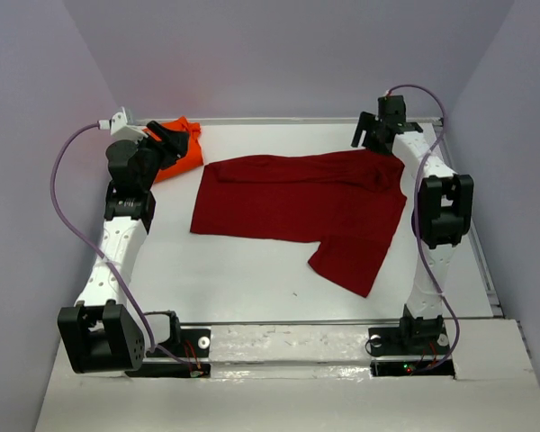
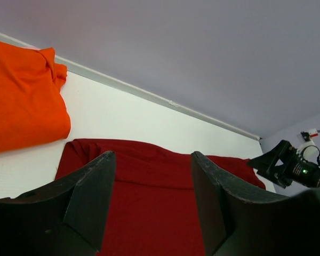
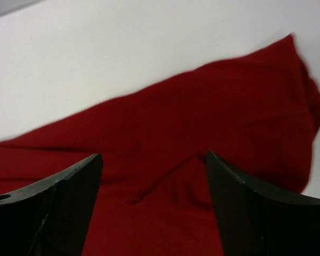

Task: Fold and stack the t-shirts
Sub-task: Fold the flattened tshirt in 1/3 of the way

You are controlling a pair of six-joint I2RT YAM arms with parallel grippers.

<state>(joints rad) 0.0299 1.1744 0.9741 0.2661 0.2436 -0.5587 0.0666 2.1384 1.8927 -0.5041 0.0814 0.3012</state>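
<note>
Jaws of both arms stand apart and empty, the orange t-shirt [image 1: 187, 155] seems folded, and the crimson t-shirt [image 1: 297, 202] lies spread on the surface [image 1: 234, 279], not yet folded or stacked.

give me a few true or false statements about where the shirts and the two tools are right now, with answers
1. The red shirt lies spread out across the middle of the table. True.
2. The orange shirt lies on top of the red shirt. False: it sits bunched up by the far left corner, beside the red one and not on it.
3. The left tool and the right tool are both open and hold nothing. True.
4. The right tool is over the orange shirt. False: it is over the far right part of the red shirt, and the left tool is the one near the orange shirt.
</note>
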